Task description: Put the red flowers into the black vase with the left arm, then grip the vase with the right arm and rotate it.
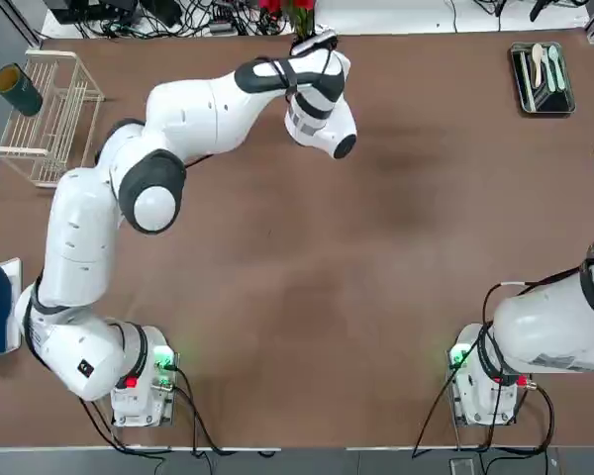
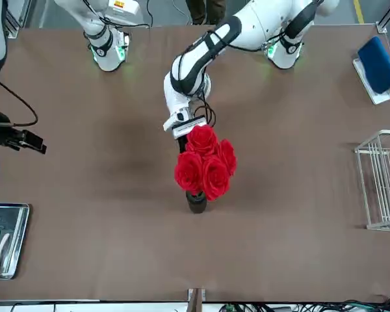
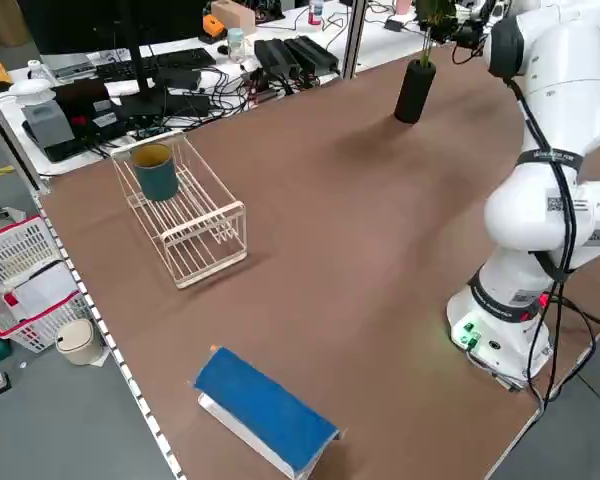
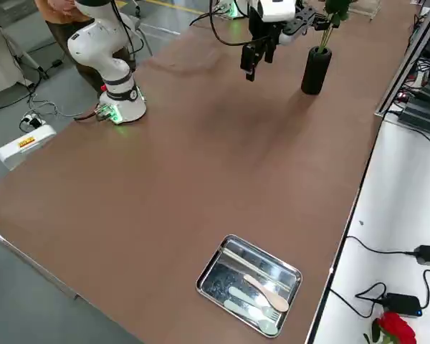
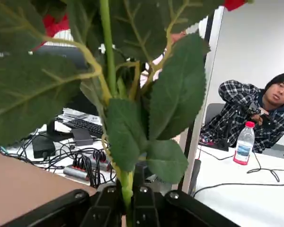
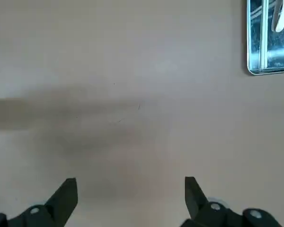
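The red flowers [image 2: 205, 166] stand with their stems in the black vase [image 2: 196, 201] at the middle of the table's far edge. The vase [image 4: 315, 69] is upright, and the green stems [image 4: 332, 27] rise out of its mouth. My left gripper [image 5: 130, 198] is shut on the stems just above the vase, with leaves [image 5: 170, 99] filling its wrist view. The left arm [image 1: 218, 104] reaches across the table to that spot. My right gripper [image 6: 130, 198] hangs open over bare table on the robot's right side, far from the vase, with nothing between its fingers.
A metal tray [image 1: 542, 77] with spoons lies at the far right corner. A wire rack [image 3: 185, 215] holding a dark teal cup [image 3: 157, 170] stands at the far left. A blue object [image 3: 265, 410] lies near the left edge. A seated person [image 5: 255, 113] and desks with cables are beyond the far edge.
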Robot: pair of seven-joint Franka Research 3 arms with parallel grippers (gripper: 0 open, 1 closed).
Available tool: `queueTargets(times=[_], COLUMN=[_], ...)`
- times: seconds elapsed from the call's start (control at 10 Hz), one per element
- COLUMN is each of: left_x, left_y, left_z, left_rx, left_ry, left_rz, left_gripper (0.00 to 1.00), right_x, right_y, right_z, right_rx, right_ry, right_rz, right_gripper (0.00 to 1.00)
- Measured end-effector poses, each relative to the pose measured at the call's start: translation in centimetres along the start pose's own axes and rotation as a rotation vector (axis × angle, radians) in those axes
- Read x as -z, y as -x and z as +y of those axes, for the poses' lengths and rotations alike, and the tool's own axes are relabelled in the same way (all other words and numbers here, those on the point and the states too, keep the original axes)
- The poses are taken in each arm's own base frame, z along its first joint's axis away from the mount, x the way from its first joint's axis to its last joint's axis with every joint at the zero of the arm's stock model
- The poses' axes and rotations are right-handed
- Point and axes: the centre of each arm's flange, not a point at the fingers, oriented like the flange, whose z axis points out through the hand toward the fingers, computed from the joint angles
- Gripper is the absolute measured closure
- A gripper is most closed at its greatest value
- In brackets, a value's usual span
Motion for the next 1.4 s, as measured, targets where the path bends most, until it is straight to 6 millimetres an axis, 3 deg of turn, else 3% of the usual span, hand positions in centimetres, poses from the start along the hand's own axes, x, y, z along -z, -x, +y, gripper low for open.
queueTargets(times=[0.4, 0.8, 1.0, 1.1, 1.4], left_x=[-0.4, 0.4, 1.0, 1.0, 0.7], left_y=[4.2, 4.6, 5.3, 5.9, 6.5], left_z=[-0.8, -0.6, -0.5, -0.6, -0.8], left_rx=[-0.029, -0.027, -0.016, -0.002, 0.002], left_ry=[-0.012, -0.001, 0.005, 0.004, 0.002], left_rz=[0.035, 0.034, 0.029, 0.026, 0.029], left_gripper=[0.93, 0.92, 0.82, 0.70, 0.67], right_x=[-0.4, -0.6, -0.6, -0.6, -0.6], right_y=[-0.1, -0.2, -0.2, -0.2, -0.2], right_z=[-0.3, -0.3, -0.3, -0.3, -0.3], right_rx=[0.005, 0.006, 0.006, 0.006, 0.006], right_ry=[0.000, 0.000, 0.000, 0.000, 0.000], right_rz=[0.000, -0.002, -0.002, -0.002, -0.003], right_gripper=[0.00, 0.00, 0.00, 0.00, 0.00])
